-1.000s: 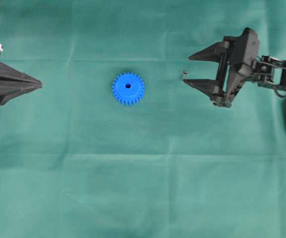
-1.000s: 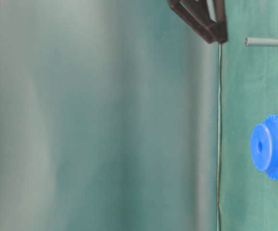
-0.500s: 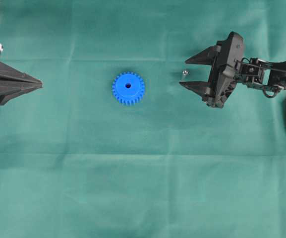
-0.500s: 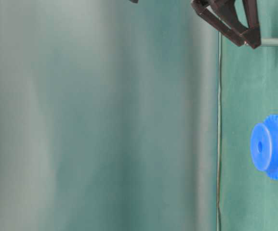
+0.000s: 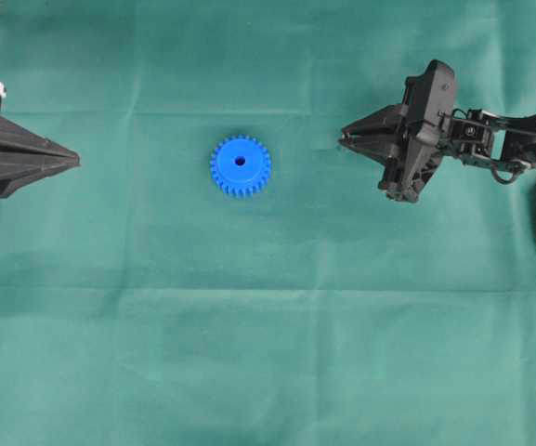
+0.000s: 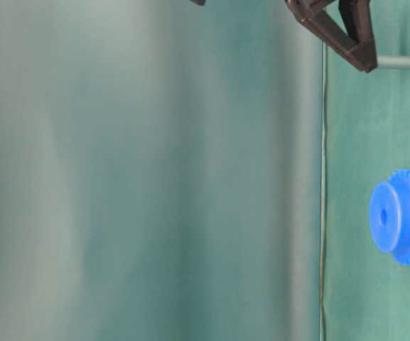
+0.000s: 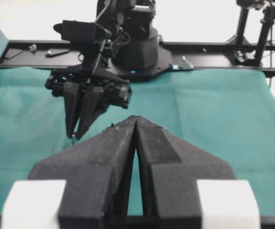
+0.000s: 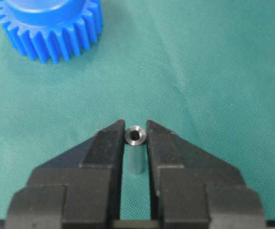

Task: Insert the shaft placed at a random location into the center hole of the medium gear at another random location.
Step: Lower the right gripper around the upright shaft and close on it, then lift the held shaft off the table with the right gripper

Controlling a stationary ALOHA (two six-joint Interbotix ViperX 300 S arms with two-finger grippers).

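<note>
Your right claw (image 8: 136, 131) has its 2 fingers drawn in against the shaft (image 8: 136, 148), 1 on each side of it, and the wrist view shows the pin upright between the tips with its hollow top end facing the camera. From overhead the same claw (image 5: 346, 139) reads as a narrow wedge pointing left, and the shaft itself is hidden under the tips there. The table-level view, which is turned on its side, shows the shaft (image 6: 398, 62) standing on the green cloth with its foot on the surface and the dark fingertips at its upper part. The medium gear (image 5: 241, 165) lies flat on the desk (image 5: 268, 353), well apart from the right claw and to its left in the overhead view, roughly midway between your 2 arms. Its center hole (image 5: 241, 160) shows as a small dark dot in the raised hub. In the right wrist view the gear (image 8: 49, 26) sits up and left of the tips, teeth clear of everything. Your left claw (image 5: 74, 161) is at the left edge, fingers pressed together with nothing between them; the left wrist view (image 7: 136, 120) confirms the tips meet, held above the cloth.
</note>
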